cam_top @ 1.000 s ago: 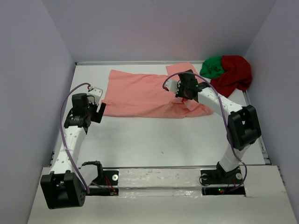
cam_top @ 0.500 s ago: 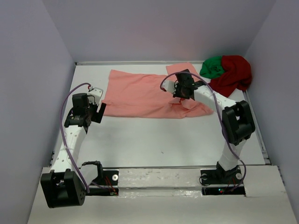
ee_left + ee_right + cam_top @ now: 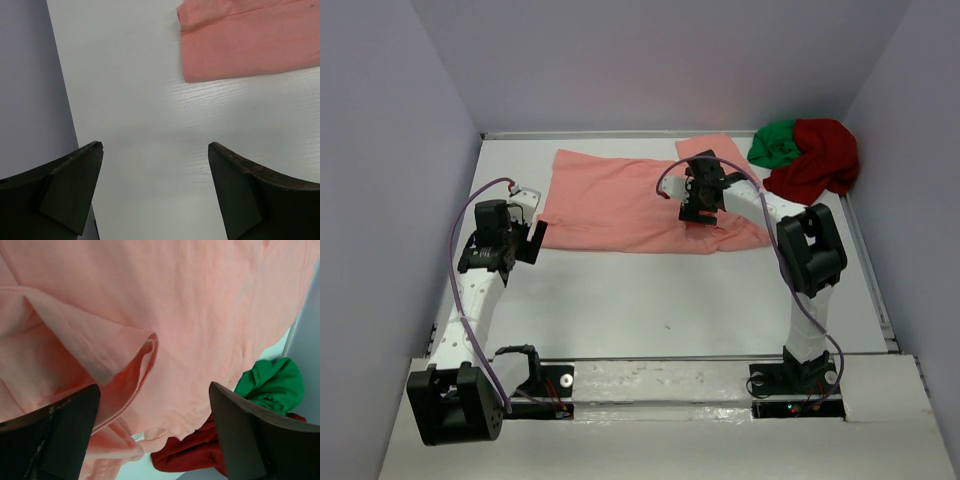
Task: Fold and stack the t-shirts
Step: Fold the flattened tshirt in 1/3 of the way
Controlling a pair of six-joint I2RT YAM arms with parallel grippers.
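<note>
No writing, brand, number or sign could be read in any view. The only label was a small white neck tag (image 3: 137,436) on the salmon-pink t-shirt (image 3: 200,315), low in the right wrist view. It was too small to show any print.

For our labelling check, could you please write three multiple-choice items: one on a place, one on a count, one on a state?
1. Where is the green shirt? A) far right corner, against the dark red shirt B) at the near edge C) far left corner
2. Shirts in view? A) one B) two C) three
3. The right hand above the pink shirt is A) shut on cloth B) open C) hidden
A, both bunched there; C, pink, green, dark red; B, fingers wide apart, cloth below.
</note>
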